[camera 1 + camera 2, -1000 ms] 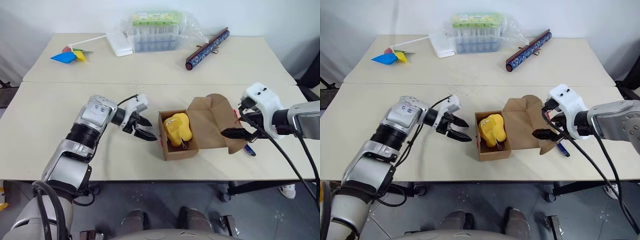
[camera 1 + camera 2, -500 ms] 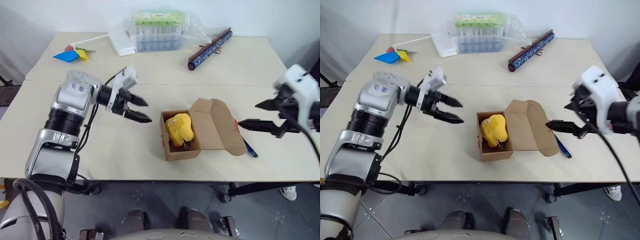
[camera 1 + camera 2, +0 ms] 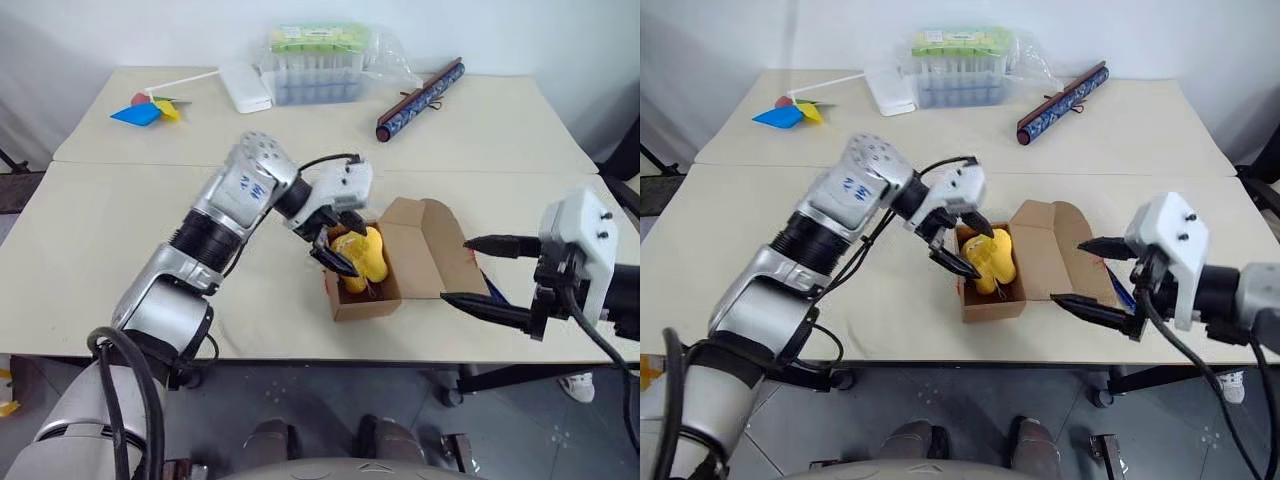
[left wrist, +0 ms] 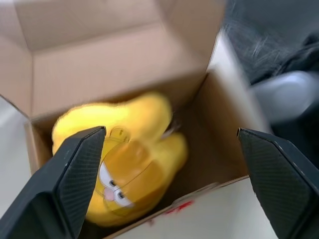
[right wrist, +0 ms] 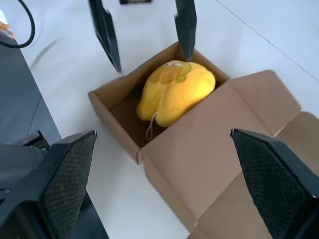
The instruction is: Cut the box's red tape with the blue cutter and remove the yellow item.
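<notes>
The box (image 3: 420, 262), a small brown carton, lies open near the table's front edge with its flaps spread to the right. Inside it sits the yellow item (image 3: 358, 258), a rounded plush (image 5: 173, 92). My left gripper (image 3: 341, 243) hovers open over the box's left end, one finger on each side of the plush (image 4: 124, 164), not touching it. Scraps of the red tape (image 4: 180, 206) cling to the box's rim. My right gripper (image 3: 455, 270) stands open and empty to the right of the flaps. The blue cutter (image 3: 1120, 287) lies on the table beside the flaps, between the right fingers.
At the back stand a clear plastic case of tubes (image 3: 310, 62), a white flat pack (image 3: 245, 88), a dark patterned roll (image 3: 418, 98) and a blue-yellow pinwheel (image 3: 142, 108). A seam crosses the table (image 3: 120, 230) behind the box.
My left gripper swung right and rolled, from beside the box to over its open top. My right gripper drew back from the flaps toward the table's front edge.
</notes>
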Robot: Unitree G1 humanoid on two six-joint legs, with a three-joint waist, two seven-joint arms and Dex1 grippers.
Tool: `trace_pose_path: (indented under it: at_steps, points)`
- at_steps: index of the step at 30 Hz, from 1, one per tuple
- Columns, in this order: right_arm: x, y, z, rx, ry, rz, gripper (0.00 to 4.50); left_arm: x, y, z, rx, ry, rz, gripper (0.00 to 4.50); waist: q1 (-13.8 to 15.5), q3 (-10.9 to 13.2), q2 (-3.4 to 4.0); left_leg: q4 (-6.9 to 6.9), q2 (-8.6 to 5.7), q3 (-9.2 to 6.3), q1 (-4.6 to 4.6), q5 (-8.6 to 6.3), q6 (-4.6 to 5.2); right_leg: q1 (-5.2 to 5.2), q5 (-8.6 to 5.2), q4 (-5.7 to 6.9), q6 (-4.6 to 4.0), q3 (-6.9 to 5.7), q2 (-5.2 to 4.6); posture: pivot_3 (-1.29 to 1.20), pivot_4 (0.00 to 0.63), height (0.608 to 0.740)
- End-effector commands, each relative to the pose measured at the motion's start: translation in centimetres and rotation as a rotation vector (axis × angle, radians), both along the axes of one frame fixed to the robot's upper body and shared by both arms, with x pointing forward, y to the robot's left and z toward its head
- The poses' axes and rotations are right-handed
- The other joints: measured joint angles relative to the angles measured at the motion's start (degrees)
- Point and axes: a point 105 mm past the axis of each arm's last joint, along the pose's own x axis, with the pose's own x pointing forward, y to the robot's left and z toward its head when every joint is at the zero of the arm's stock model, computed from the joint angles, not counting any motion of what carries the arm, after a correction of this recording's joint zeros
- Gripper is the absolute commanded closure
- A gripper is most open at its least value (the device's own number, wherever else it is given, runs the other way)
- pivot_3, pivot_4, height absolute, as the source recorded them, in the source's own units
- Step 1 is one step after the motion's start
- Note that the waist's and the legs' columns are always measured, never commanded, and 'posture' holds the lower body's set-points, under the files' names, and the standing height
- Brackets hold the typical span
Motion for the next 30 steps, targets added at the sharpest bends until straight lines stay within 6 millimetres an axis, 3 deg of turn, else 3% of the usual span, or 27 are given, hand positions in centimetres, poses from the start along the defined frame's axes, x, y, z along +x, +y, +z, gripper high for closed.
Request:
trace_pose_path:
  at_steps: [1,12,15,19,28,30]
  points:
    - [-0.4,0.0,1.1,0.005,-0.111,-0.036,0.0,1.0,-0.2,0.0,0.08,-0.11,-0.017,0.03,-0.04,0.0,0.0,0.01,0.01,-0.06,0.0,0.0,0.0,0.0,0.0,0.01,-0.01,0.0,0.0,0.0,0.15,0.74]
    - [-1.0,0.3,0.5,0.024,-0.132,-0.088,0.0,2.3,-1.4,-2.3,0.167,-0.234,-0.072,0.03,0.12,0.0,-0.01,0.04,0.03,-0.39,0.03,-0.02,0.04,0.01,-0.01,0.02,-0.02,0.04,0.0,0.0,0.15,0.74]
    - [-1.0,0.3,0.6,0.024,-0.14,-0.095,0.0,2.4,-1.3,-3.1,0.2,-0.257,-0.091,0.63,0.09,0.0,-0.01,0.06,0.03,-0.4,0.04,-0.03,0.06,0.02,0.0,0.02,-0.02,0.05,-0.01,0.0,0.15,0.74]
    - [-0.9,0.3,0.8,0.023,-0.142,-0.101,0.0,2.7,-1.3,-3.5,0.211,-0.288,-0.095,1.8,0.04,0.0,-0.01,0.08,0.04,-0.39,0.05,-0.03,0.06,0.02,-0.01,0.03,-0.03,0.06,0.0,0.0,0.15,0.74]
    - [-0.6,-0.1,1.2,0.018,-0.176,-0.088,0.0,2.4,-2.3,-0.9,0.079,-0.204,-0.064,4.28,0.09,0.0,-0.01,0.1,0.04,-0.39,0.04,-0.05,0.1,0.02,-0.01,0.04,-0.03,0.08,-0.01,0.0,0.15,0.74]
    - [-0.4,-0.2,1.4,0.014,-0.186,-0.083,0.0,2.1,-2.6,0.2,0.032,-0.158,-0.054,4.49,0.08,0.01,-0.01,0.1,0.03,-0.37,0.04,-0.06,0.11,0.01,-0.01,0.03,-0.02,0.08,-0.01,0.0,0.15,0.74]
